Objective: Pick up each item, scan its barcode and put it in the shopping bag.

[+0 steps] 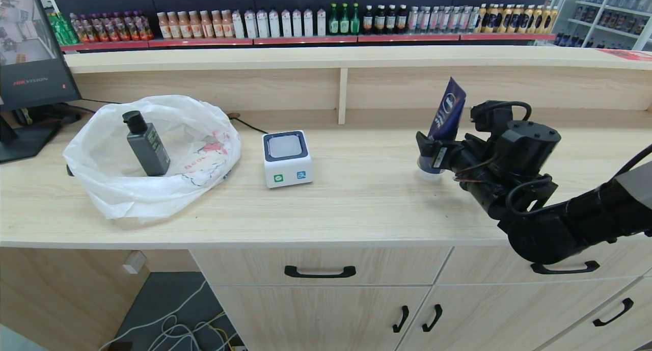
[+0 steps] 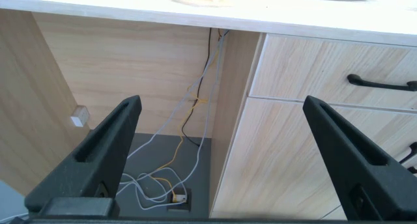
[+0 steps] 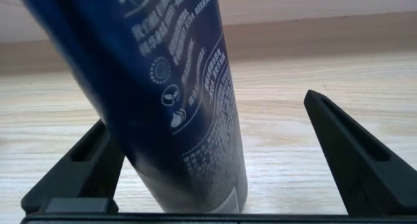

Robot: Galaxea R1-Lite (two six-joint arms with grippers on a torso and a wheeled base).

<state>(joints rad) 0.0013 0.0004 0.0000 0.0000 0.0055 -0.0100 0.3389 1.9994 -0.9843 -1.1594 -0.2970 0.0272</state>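
**Blue tube standing between the right gripper's parted fingers on a shop counter**

A dark blue plastic squeeze tube [image 1: 446,114] stands on its white cap, leaning slightly, towards the right of a pale wood-grain countertop [image 1: 356,198]. The right gripper [image 1: 429,156] sits low around the tube's base with its jaws apart. In the right wrist view the tube [image 3: 189,120] lies close against one black finger [image 3: 85,165], with a clear gap to the other; I cannot tell whether it touches.

Bare counter stretches leftward to a small white cube scanner [image 1: 287,158]. Beyond that is a crumpled white plastic shopping bag [image 1: 153,193], open, with a dark grey bottle [image 1: 146,143] upright inside.

A raised wooden ledge [image 1: 356,58] bounds the back, with a shelf of drink bottles [image 1: 305,22] behind it.

The left gripper [image 2: 221,159] hangs below the counter's front edge, fingers wide apart, facing the wooden drawers [image 2: 326,68].
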